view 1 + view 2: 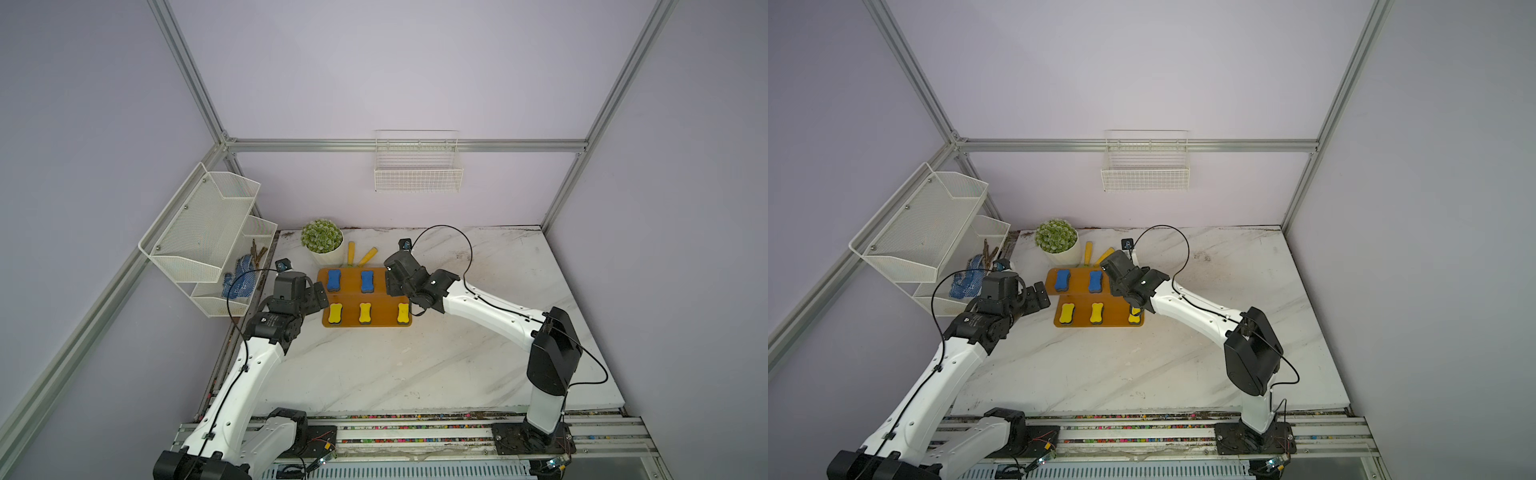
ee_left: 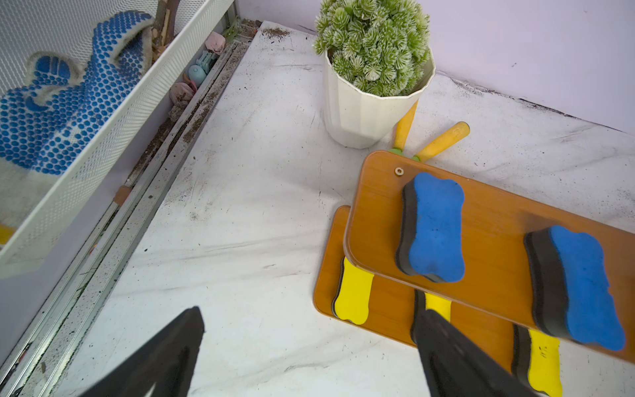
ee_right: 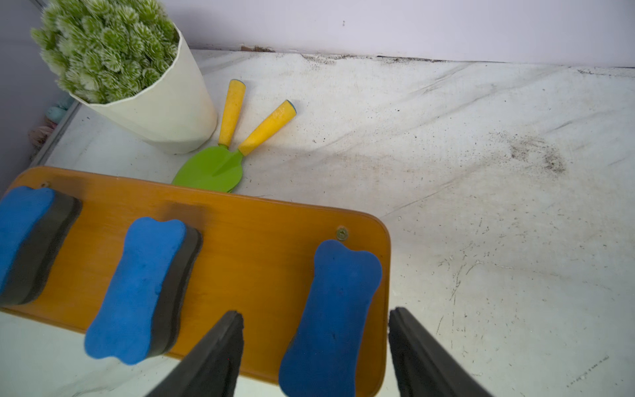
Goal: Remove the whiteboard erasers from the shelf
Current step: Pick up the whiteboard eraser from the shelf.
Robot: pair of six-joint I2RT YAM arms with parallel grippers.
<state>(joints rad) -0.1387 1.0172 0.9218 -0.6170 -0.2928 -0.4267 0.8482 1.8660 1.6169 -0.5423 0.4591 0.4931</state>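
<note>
While all 6 whiteboard erasers (image 1: 365, 313) sit on the shelf (image 1: 350, 281), the right gripper (image 3: 316, 312) straddles the end blue eraser (image 3: 338, 292), fingers (image 3: 213, 357) apart; the left gripper (image 2: 309, 312) hangs wide open beside the shelf.

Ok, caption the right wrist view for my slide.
Right end effector open astride a blue eraser on the upper tier of the shelf, not yet gripping.

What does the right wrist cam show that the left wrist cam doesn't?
Right wrist only: a third blue-topped bone-shaped eraser at the orange-brown shelf end, straddled by the open right gripper; green trowel blades.
Left wrist only: three yellow-topped erasers on the lower tier, blue-dotted glove in white mesh rack.
Both: two blue erasers, white potted plant, yellow handles.
</note>
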